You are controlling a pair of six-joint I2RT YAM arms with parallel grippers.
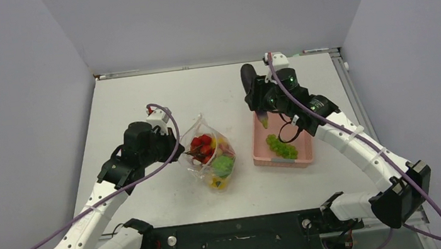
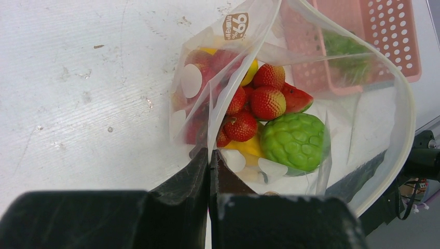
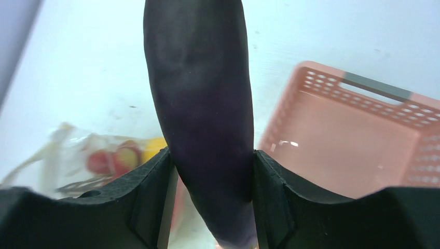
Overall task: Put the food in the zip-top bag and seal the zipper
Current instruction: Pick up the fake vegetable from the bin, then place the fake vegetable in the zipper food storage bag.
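Observation:
The zip-top bag (image 1: 209, 156) lies left of centre on the table, its mouth held open. Inside it are red strawberries (image 2: 255, 106), a bumpy green fruit (image 2: 294, 141) and yellow pieces. The whitish zipper (image 2: 410, 111) curves round the open mouth. My left gripper (image 2: 209, 155) is shut on the bag's near mouth edge; seen from above, the left gripper (image 1: 172, 151) is at the bag's left side. My right gripper (image 3: 212, 161) is shut on a dark purple eggplant (image 3: 200, 98). It holds the eggplant (image 1: 249, 78) in the air over the basket's far end. A green grape cluster (image 1: 281, 147) lies in the basket.
The pink slotted basket (image 1: 262, 152) stands right of the bag; the same basket (image 3: 358, 140) shows below the right gripper. Grey walls close the table on the left, back and right. A metal rail (image 1: 337, 59) runs along the table's far right edge.

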